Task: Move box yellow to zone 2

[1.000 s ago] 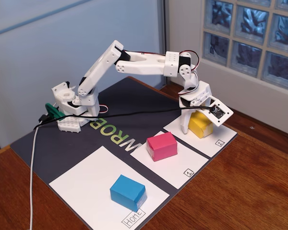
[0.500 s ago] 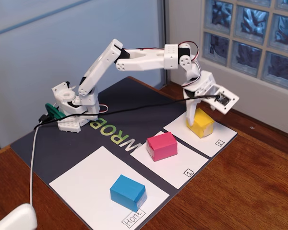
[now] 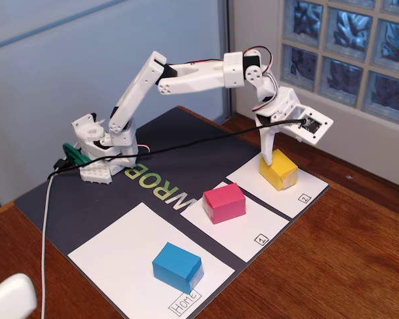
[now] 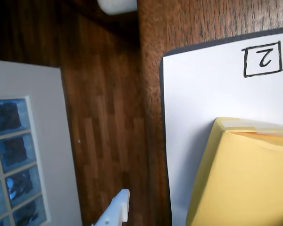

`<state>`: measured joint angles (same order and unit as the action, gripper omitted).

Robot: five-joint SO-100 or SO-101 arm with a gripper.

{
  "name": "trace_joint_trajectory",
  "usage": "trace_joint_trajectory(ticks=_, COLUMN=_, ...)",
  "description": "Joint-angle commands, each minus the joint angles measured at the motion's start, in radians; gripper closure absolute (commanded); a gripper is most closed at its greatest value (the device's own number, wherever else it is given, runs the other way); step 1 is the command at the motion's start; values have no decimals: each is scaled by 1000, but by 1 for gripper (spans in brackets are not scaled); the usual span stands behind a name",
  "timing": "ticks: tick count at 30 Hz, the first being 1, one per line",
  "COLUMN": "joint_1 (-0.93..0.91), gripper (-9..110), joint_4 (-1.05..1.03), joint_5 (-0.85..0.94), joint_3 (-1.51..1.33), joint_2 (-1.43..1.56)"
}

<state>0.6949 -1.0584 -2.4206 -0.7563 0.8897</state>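
The yellow box [image 3: 278, 170] rests on the white sheet marked "2" [image 3: 307, 188], toward its far end. My gripper [image 3: 269, 157] hangs right over the box's far left top edge, with a finger reaching down to the box. In the wrist view the yellow box [image 4: 245, 174] fills the lower right on the sheet marked "2" [image 4: 203, 89]. One white fingertip [image 4: 120, 206] shows at the bottom, apart from the box with a gap between them. The other jaw is out of view. The gripper looks open.
A pink block [image 3: 224, 202] sits on the sheet marked "1" [image 3: 256, 229]. A blue block [image 3: 177, 266] sits on the "Home" sheet [image 3: 116, 249]. All sheets lie on a dark mat [image 3: 186, 136] on the wooden table [image 3: 339, 259]. A glass-block wall [image 3: 346, 46] stands behind.
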Motion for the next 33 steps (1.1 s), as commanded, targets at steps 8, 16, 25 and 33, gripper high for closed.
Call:
trace_joint_trajectory(ticks=8, joint_1=-17, gripper=56, joint_4=-91, joint_5=46, joint_3=55, joint_2=210)
trace_joint_trajectory(ticks=16, joint_1=-60, gripper=59, joint_4=-216, joint_5=117, joint_3=44, joint_2=327)
trace_joint_trajectory(ticks=25, joint_1=-129, gripper=62, joint_4=-308, joint_5=204, joint_3=-31, joint_2=499)
trace_joint_trajectory(ticks=33, joint_1=-230, gripper=70, joint_4=-319, joint_5=299, joint_3=-272, joint_2=710)
